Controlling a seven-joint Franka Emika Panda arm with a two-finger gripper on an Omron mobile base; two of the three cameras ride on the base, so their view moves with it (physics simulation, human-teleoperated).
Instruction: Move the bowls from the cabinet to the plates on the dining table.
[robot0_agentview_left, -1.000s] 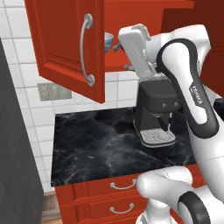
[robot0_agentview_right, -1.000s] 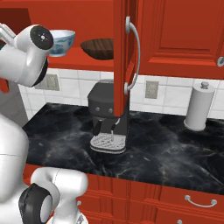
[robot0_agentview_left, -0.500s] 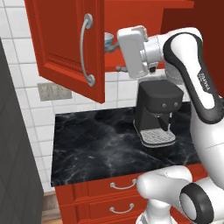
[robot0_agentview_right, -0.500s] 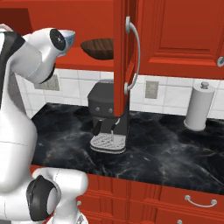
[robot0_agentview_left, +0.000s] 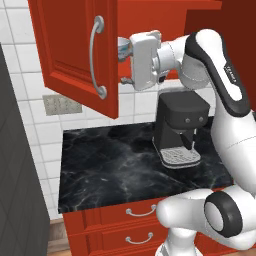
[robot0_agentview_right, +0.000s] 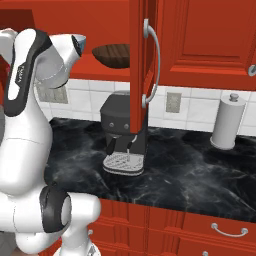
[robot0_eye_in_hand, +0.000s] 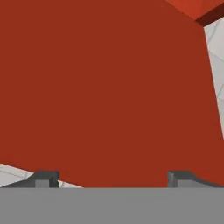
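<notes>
The red cabinet (robot0_agentview_left: 75, 50) hangs open above the counter. On its shelf sits the dark brown wooden bowl (robot0_agentview_right: 112, 54). A sliver of the white and blue bowl (robot0_agentview_left: 123, 46) peeks out beside my hand, and my arm covers most of that bowl (robot0_agentview_right: 78, 43) in the right base view. My gripper (robot0_agentview_left: 127, 64) is up at shelf height, just right of the open door and close to the blue bowl. Its fingertips (robot0_eye_in_hand: 43, 178) stand wide apart, open and empty, facing a flat red cabinet panel (robot0_eye_in_hand: 109, 87). The plates and dining table are out of view.
A black coffee machine (robot0_agentview_left: 177, 127) stands on the narrow black marble counter (robot0_agentview_left: 110, 170) under the cabinet. The open door (robot0_agentview_right: 139, 70) hangs edge-on in front of the shelf. A paper towel roll (robot0_agentview_right: 227, 122) stands at the right, with red drawers (robot0_agentview_left: 135, 220) below.
My arm has swung left along the shelf, so the hand now sits beside the open door and hides most of the blue bowl from the right. The jaws stayed open.
</notes>
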